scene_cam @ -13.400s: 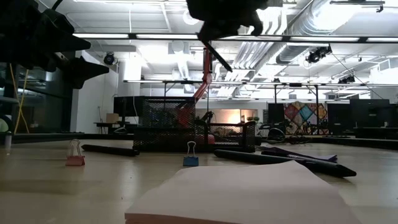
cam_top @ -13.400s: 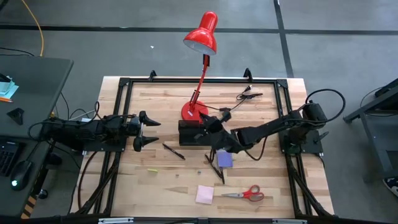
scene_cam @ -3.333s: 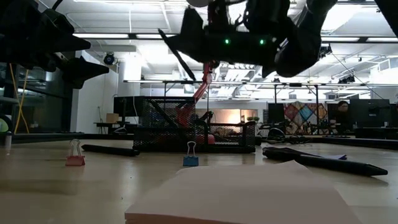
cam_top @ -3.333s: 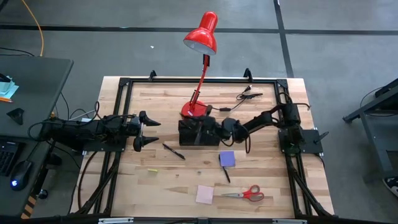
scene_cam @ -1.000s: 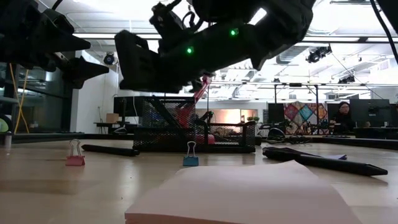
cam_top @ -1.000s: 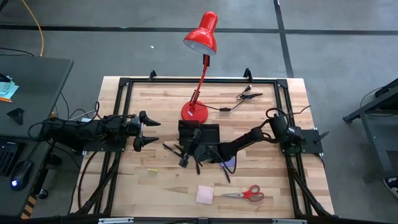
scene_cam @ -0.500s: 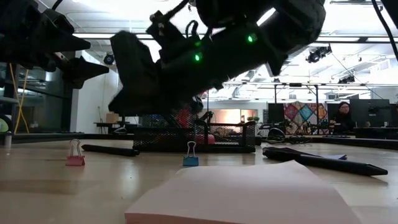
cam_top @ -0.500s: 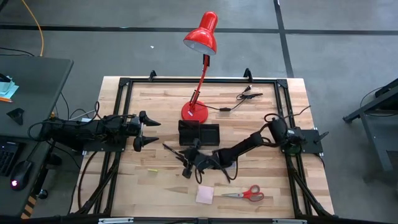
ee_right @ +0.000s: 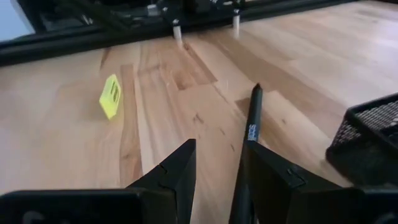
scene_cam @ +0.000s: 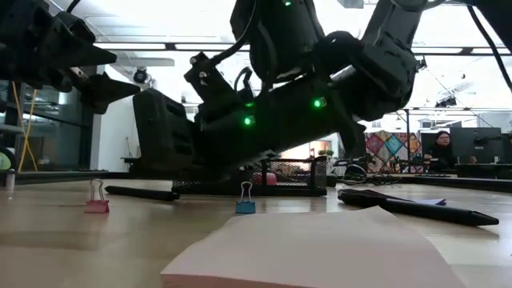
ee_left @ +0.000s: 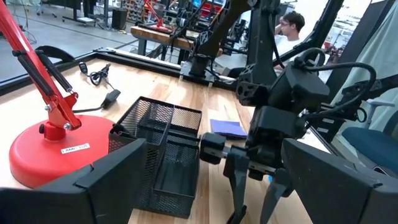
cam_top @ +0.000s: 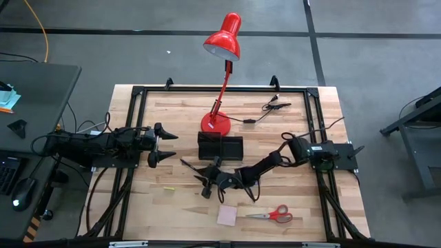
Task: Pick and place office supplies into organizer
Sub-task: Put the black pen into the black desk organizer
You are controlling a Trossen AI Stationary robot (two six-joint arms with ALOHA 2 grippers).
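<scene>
On the wooden table (cam_top: 289, 200), pink pad (cam_top: 227, 215), workshop room behind

Both arms are dark, boxy, jointed links trailing black cables, the right arm (scene_cam: 288, 104) showing small green indicator lights on its casing, and each ends in two flat, tapering matte-black fingers (ee_right: 177, 171) with angular, wedge-shaped tips.

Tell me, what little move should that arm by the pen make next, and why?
Probably lower a touch and close on the black pen. The right gripper sits low over the table with its jaws open and the pen lying between them, not yet clamped. The organizer is just beside it.
</scene>
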